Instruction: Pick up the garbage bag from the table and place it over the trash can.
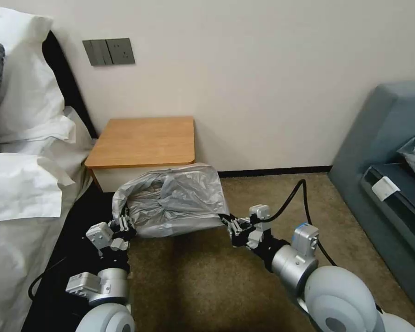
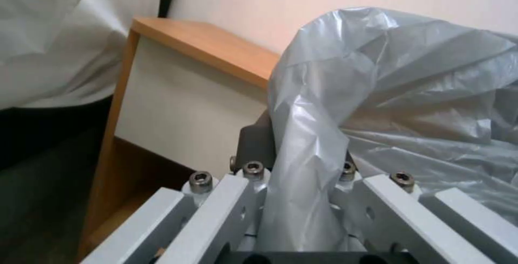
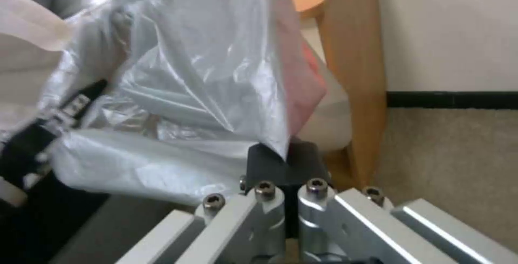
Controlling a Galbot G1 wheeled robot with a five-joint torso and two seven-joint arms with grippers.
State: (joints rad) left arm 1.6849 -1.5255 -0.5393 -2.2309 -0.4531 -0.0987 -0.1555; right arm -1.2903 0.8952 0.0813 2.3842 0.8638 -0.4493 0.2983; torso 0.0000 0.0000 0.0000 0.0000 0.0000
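1. Head view: the garbage bag [image 1: 173, 200] hangs stretched between the two grippers, in the air in front of the desk [image 1: 145, 140] and above the brown carpet [image 1: 207, 281]. Its silvery-grey plastic is crinkled and bulges upward in the middle, hiding the front of the desk's right part.
2. The left gripper [image 1: 123, 224] holds the bag's left edge, low beside the bed [image 1: 27, 184]; the right gripper [image 1: 229, 224] holds the bag's right edge, out over the carpet. The two stand at about the same height.
3. Left wrist view: the left gripper [image 2: 299, 183] is clamped on a bunched fold of the bag [image 2: 388, 94], which runs down between the two fingers. Behind it stand the desk's wooden top [image 2: 210, 47], its white front and its wooden side post.
4. Right wrist view: the right gripper [image 3: 286, 167] is pinched narrow on a corner of the bag [image 3: 205, 77], the plastic coming to a point at the dark fingertips. A pinkish-red band [image 3: 305, 81] shows through the film near that corner, a detail the head view does not give.
5. The same view takes in the left gripper [image 3: 48, 130] farther off at the bag's other side, the desk's wooden side [image 3: 353, 73] and the black skirting board [image 3: 453, 99].
6. The desk top is bare wood in the head view.
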